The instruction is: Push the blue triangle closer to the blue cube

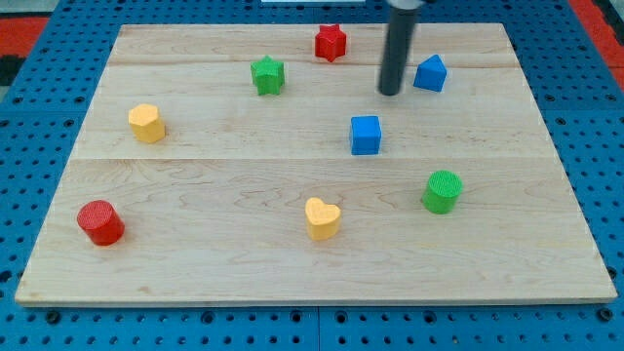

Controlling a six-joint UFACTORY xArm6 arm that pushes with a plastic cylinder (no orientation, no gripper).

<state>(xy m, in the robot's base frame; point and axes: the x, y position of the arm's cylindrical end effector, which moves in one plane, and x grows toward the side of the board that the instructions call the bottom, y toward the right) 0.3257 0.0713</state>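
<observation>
The blue triangle (430, 73) sits near the view's top right of the wooden board (195, 263). The blue cube (366, 135) lies below and to the left of it, near the board's middle. My tip (391, 93) is at the end of the dark rod, just left of the blue triangle and a little lower, above and to the right of the blue cube. A small gap shows between the tip and the triangle.
A red star (331, 42) and a green star (267, 75) lie toward the view's top. A yellow hexagon (146, 123) is at the left, a red cylinder (100, 222) at bottom left, a yellow heart (322, 218) at the bottom middle, a green cylinder (442, 191) at the right.
</observation>
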